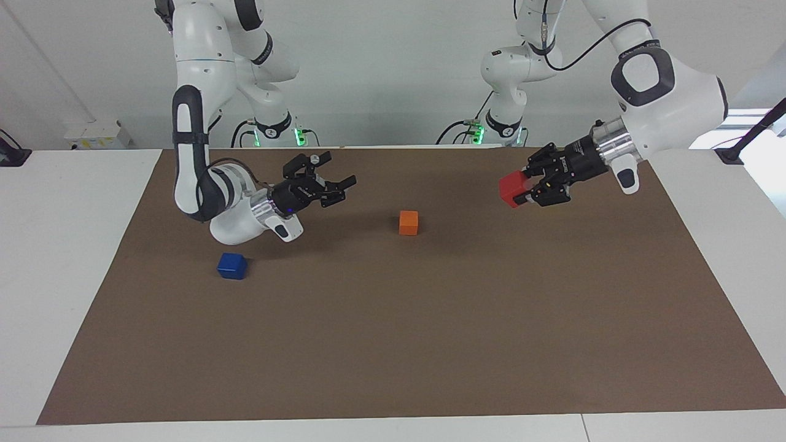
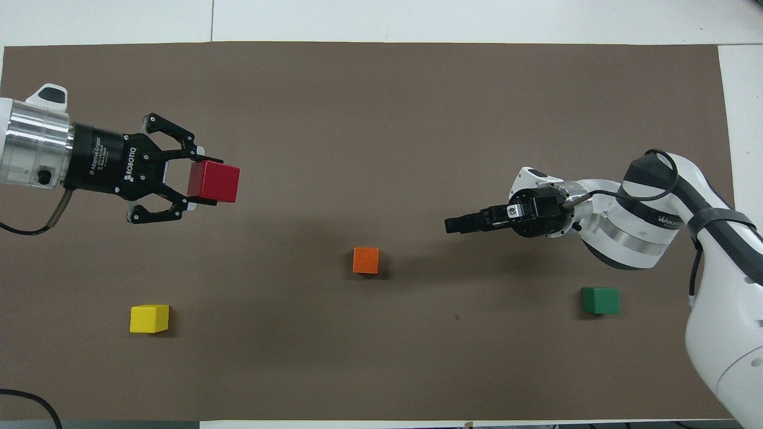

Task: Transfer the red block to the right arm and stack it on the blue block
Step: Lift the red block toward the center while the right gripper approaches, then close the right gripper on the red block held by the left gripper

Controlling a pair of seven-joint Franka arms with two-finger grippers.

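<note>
The red block (image 1: 511, 188) (image 2: 214, 182) hangs in the air, and my left gripper (image 1: 522, 186) (image 2: 204, 182) is shut on it. Together they are over the mat at the left arm's end, with the block pointing toward the table's middle. The blue block (image 1: 232, 266) rests on the mat at the right arm's end; the right arm hides it in the overhead view. My right gripper (image 1: 339, 182) (image 2: 451, 225) is open and holds nothing. It hovers over bare mat beside the orange block, facing the red block across a wide gap.
An orange block (image 1: 408, 222) (image 2: 366, 260) sits mid-table, between the two grippers and lower than both. A yellow block (image 2: 149, 318) lies near the left arm's base. A green block (image 2: 600, 300) lies near the right arm's base. The brown mat (image 1: 393, 344) covers the table.
</note>
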